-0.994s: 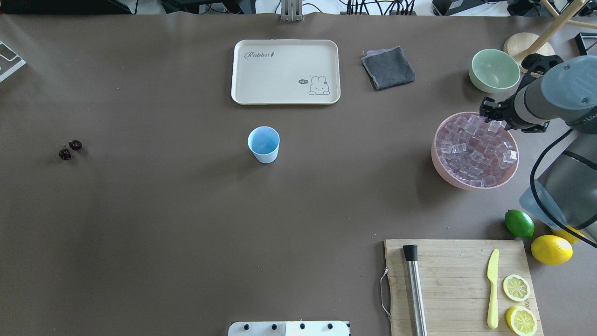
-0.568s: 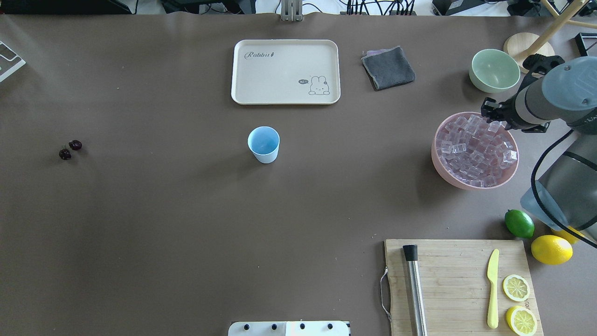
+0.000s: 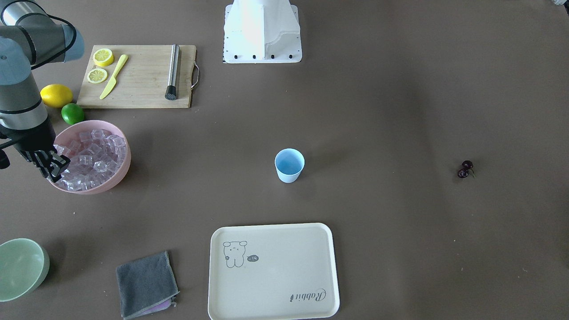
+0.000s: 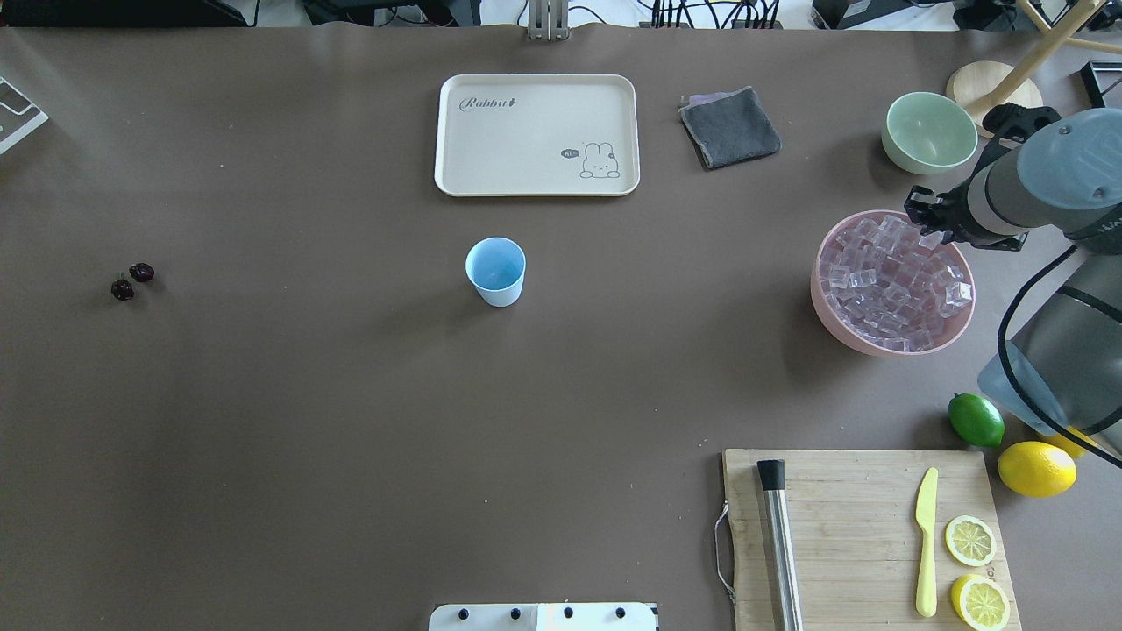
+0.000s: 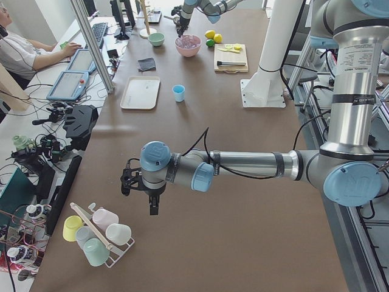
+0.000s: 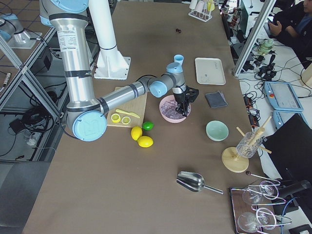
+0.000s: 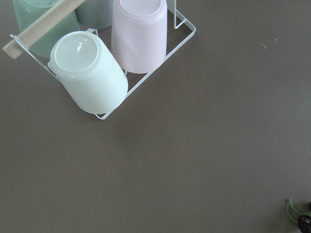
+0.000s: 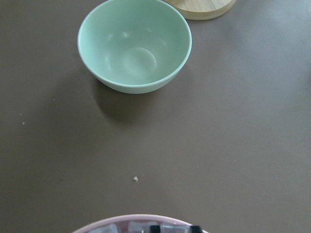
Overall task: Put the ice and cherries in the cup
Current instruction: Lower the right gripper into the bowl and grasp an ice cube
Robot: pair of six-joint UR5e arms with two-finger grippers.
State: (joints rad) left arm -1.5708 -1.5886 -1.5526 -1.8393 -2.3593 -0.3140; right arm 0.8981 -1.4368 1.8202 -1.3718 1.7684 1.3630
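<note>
Glassy clear ice cubes (image 4: 894,280), too many to count, heap a round pink bowl (image 4: 820,302). One tapered, smooth light-blue cup (image 4: 496,272) stands mid-table. Two glossy dark cherries (image 4: 131,280) lie well off to the robot's left. The right gripper (image 4: 920,213) slants down over the bowl's far rim, fingers seemingly parted. The left gripper (image 5: 152,207) points downward, empty, but I cannot tell whether it is open or closed.

The small light-blue plastic cup (image 4: 496,271) stands mid-table, just before the cream rectangular tray (image 4: 526,140). The pair of dark round cherries (image 4: 131,280) lies far off toward the robot's left. The clear ice cubes (image 4: 894,280) sit in the round pink bowl (image 4: 822,315) far right, with the pale green bowl (image 4: 929,131) behind it.
</note>
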